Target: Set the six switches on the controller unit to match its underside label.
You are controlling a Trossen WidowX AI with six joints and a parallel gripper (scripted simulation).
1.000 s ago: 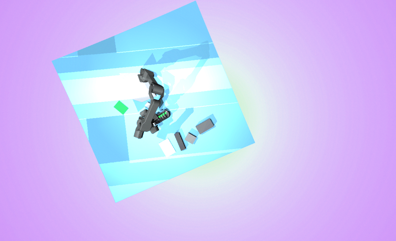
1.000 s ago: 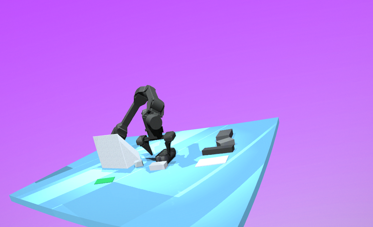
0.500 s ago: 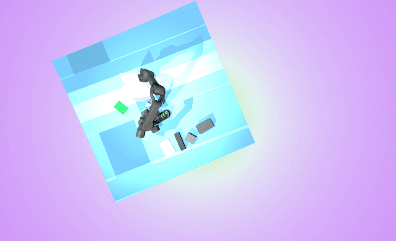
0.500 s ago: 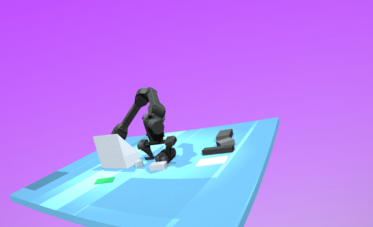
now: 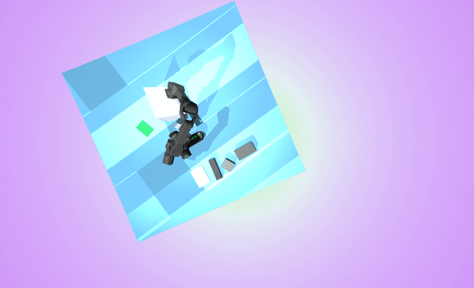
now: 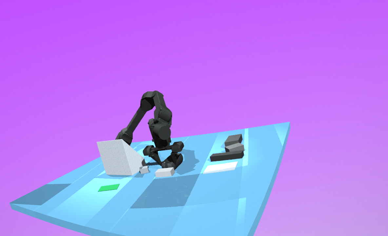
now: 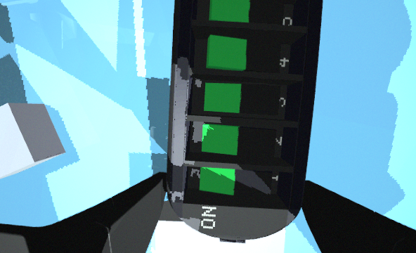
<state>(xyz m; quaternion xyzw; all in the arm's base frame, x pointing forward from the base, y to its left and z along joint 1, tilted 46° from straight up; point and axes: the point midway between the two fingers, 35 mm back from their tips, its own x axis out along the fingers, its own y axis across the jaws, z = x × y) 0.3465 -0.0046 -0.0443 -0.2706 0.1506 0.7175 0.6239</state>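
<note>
The dark grey controller unit [image 5: 196,134] [image 6: 172,160] [image 7: 243,105] lies top up on the blue bench [image 5: 152,200] [image 6: 189,205]. In the wrist view I see switches 1 to 5 in a row, each with its green half on the left, and "ON" printed on the near end. I cannot tell which ends are pressed down. My gripper [image 5: 187,145] [image 6: 169,163] [image 7: 232,184] is low at the bench and shut on the unit's near end, one finger on each long side. The underside label is hidden.
A large white block [image 5: 158,102] [image 6: 116,158] stands by the arm's base, with a small white cube [image 5: 177,125] [image 6: 144,169] [image 7: 15,140] and a light grey block [image 6: 163,172] near the unit. A green patch [image 5: 144,128] [image 6: 108,187] lies left. A white plate [image 5: 199,176] [image 6: 220,167], dark bar [image 5: 215,168] [image 6: 226,156] and two grey blocks [image 5: 245,150] [image 6: 233,138] lie right.
</note>
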